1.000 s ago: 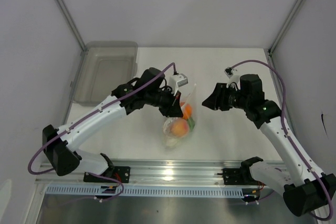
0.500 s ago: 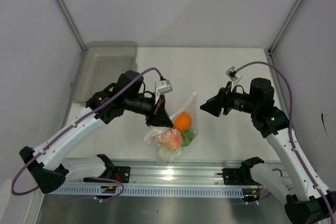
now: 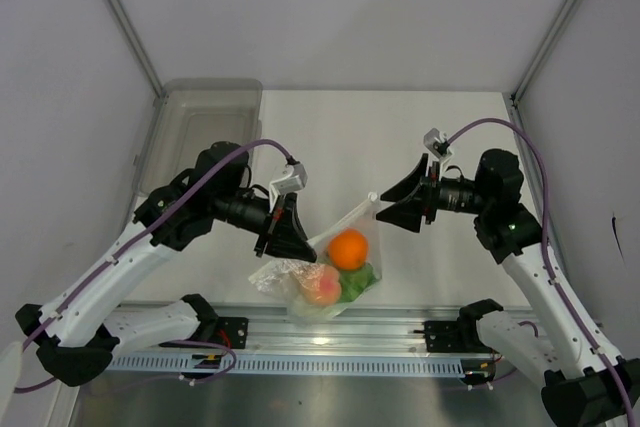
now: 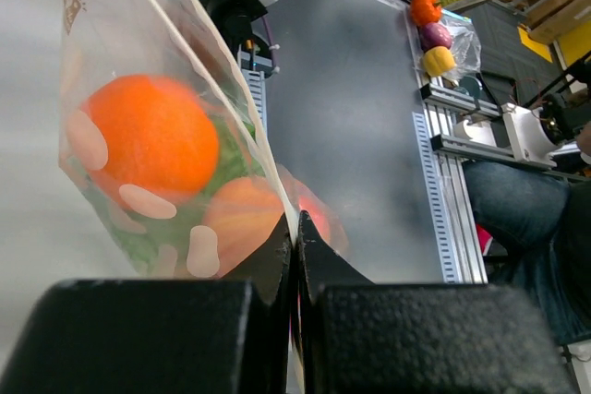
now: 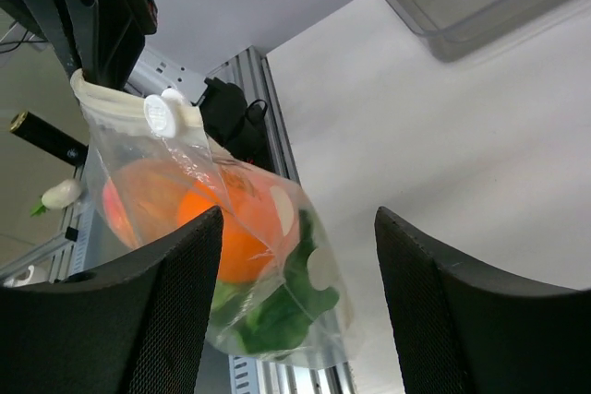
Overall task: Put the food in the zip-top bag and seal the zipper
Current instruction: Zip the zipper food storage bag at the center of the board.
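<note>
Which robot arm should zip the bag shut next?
Right. The right gripper is open, empty, and faces the white round slider on the clear crinkly plastic bag. The left gripper is shut on the bag's edge, holding it.

Clear zip-top bag [image 3: 275, 275] hangs tilted (zipper uppermost), holding orange fruits [image 3: 348, 249] and lettuce [image 3: 358, 283].

L gripper [image 4: 295, 232] clamped; R gripper [image 3: 381, 205] jaws apart.

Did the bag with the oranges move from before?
Yes. The zip-top bag has shifted toward the metal rail at the near edge, carried by the shut left gripper.
</note>
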`<state>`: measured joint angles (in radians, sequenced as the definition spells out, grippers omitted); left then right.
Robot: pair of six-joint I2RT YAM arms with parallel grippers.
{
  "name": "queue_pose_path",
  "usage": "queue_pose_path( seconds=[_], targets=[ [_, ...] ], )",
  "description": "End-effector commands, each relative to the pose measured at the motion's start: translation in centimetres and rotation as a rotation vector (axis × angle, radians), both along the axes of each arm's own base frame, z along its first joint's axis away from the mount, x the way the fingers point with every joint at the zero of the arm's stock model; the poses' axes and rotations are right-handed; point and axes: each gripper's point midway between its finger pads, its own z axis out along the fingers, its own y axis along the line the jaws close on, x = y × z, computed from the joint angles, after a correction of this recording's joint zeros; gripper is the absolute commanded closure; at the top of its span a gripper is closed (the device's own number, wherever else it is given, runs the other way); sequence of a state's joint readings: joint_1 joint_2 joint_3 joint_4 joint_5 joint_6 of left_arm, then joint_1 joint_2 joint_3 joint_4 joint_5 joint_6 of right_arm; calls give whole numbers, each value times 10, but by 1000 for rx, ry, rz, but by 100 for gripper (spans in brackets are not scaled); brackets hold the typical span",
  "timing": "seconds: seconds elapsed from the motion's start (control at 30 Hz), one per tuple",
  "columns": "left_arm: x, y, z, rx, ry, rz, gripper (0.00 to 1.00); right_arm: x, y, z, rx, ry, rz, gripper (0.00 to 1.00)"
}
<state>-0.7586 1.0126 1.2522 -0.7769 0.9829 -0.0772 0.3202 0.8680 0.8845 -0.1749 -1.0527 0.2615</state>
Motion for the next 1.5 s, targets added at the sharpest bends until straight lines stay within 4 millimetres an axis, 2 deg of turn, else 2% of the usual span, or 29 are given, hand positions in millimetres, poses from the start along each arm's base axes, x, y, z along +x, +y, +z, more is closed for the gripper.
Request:
queue_pose_path(
  seconds=[0.0, 0.1, 0.13, 0.33, 0.5, 0.77, 0.9, 1.0, 1.1, 1.17, 1.23, 1.3, 1.47],
  targets=[
    [-17, 8, 31, -97, -57, -79, 99, -4, 3, 21, 47, -107, 60, 30],
    [-21, 10, 34, -106, -52, -88, 99, -11, 5, 26, 65, -133, 101, 31],
    [-22, 10, 35, -112, -54, -90, 99, -16, 7, 33, 86, -168, 135, 31],
    [-23, 11, 40, -122, -55, -92, 99, -46, 25, 38, 102, -163, 312, 32],
    [-23, 11, 44, -127, -61, -88, 99, -52, 38, 29, 77, -152, 383, 33],
    [-25, 12, 46, -134, -62, -91, 100, -57, 44, 41, 115, -184, 418, 40],
    [-23, 10, 45, -135, -64, -90, 100, -68, 47, 46, 138, -193, 475, 48],
    [-21, 9, 45, -133, -69, -84, 100, -73, 53, 41, 132, -165, 519, 58],
    [-20, 9, 43, -128, -71, -77, 99, -79, 57, 38, 130, -155, 548, 69],
    [-19, 9, 42, -126, -76, -73, 99, -79, 58, 37, 129, -152, 540, 81],
    [-18, 10, 40, -121, -78, -63, 99, -79, 57, 36, 125, -148, 537, 86],
    [-17, 12, 39, -120, -79, -55, 99, -78, 57, 35, 121, -149, 521, 85],
    [-18, 14, 40, -131, -83, -50, 100, -74, 56, 33, 118, -146, 489, 67]
  ],
)
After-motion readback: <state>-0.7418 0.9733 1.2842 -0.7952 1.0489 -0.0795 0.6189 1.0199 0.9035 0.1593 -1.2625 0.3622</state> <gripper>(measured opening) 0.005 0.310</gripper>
